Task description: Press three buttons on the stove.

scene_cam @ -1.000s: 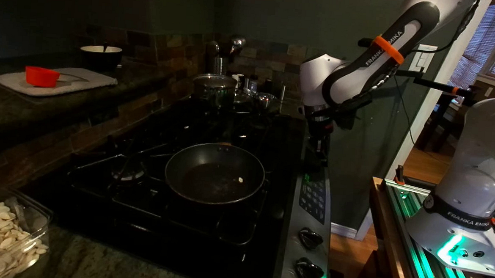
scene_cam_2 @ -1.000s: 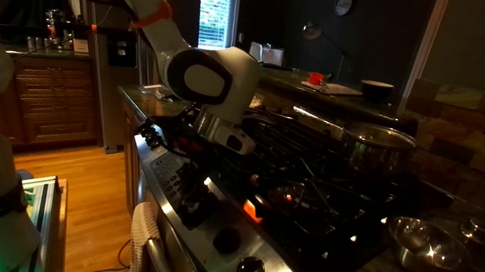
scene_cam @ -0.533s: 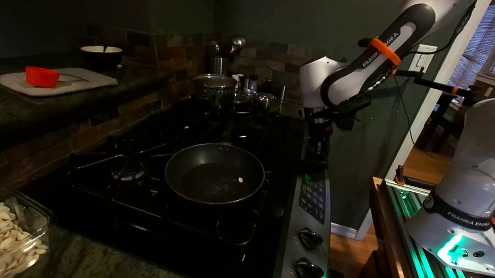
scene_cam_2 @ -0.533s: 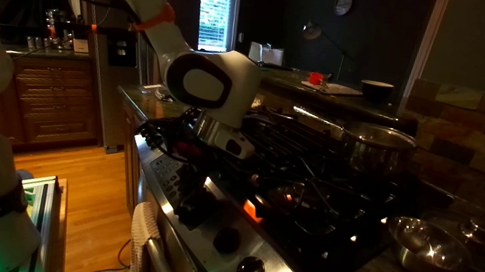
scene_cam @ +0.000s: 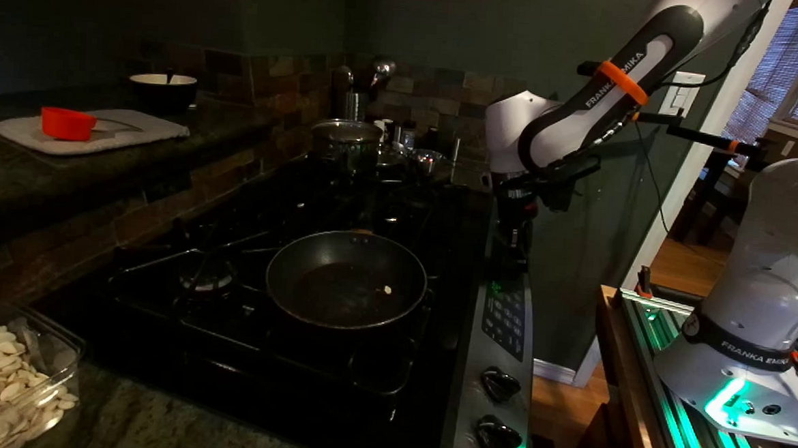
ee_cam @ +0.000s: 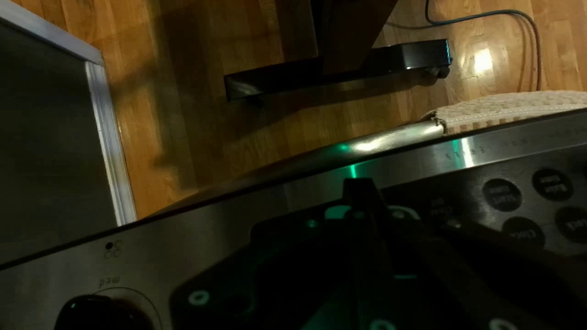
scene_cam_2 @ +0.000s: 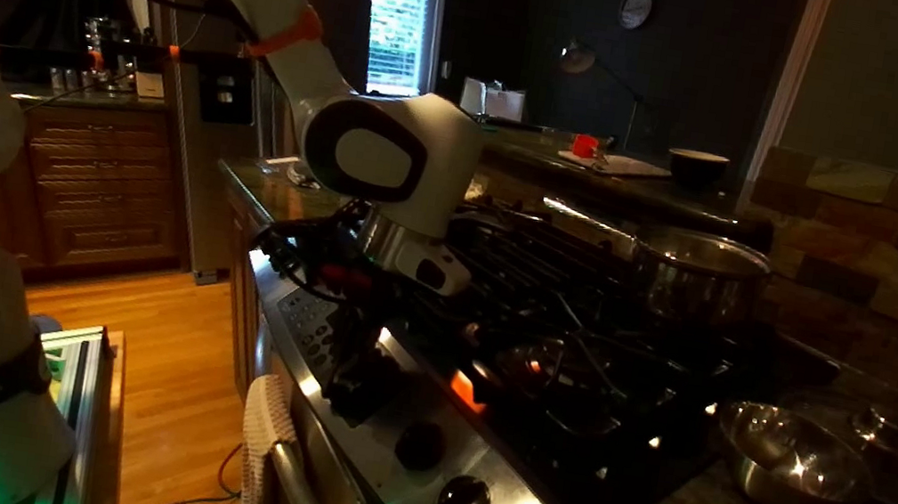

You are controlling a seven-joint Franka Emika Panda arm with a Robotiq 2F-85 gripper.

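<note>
Pincer (ee_cam: 360, 183): mine, looks closed, empty
Change: I dip slightly
Buttons (ee_cam: 502, 195): near me; press likely, contact hidden

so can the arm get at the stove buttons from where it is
Likely yes: the hand hangs low beside the buttons, and nothing visible stands between them.

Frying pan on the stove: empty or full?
Nearly empty. In an exterior view, a small pale scrap lies in the frying pan; otherwise only its dark inner surface shows.
</note>
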